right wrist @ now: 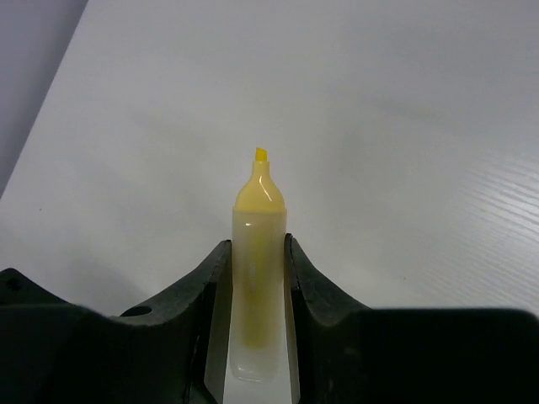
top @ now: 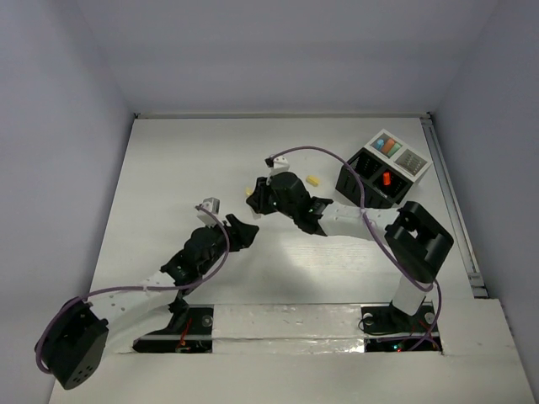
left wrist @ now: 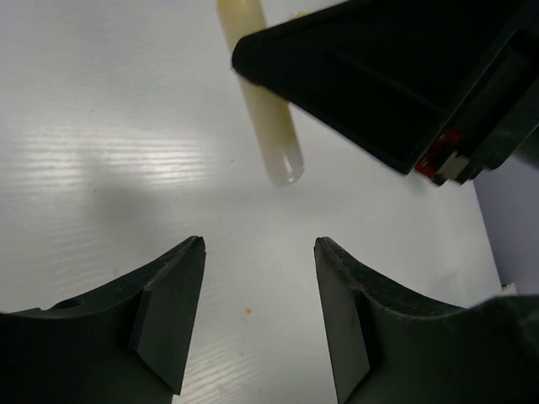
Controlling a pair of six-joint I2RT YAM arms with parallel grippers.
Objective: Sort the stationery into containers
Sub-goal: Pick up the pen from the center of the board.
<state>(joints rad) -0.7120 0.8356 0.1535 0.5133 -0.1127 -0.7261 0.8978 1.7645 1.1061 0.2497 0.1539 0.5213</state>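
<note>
right claw [right wrist: 257, 251] clamped on yellow marker [right wrist: 259, 206], bare tip pointing away, mid-desk [top: 185, 160] | left claw [left wrist: 259, 246] parted, empty, just beside marker's pale rear end | small yellow piece [top: 313, 180] on desk near black box [top: 352, 181] | white tray [top: 424, 169] joined to box

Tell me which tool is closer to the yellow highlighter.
Right. The right tool is shut on the yellow highlighter, gripping its barrel. The left tool faces the highlighter's end across a short gap, jaws apart, not touching it.
</note>
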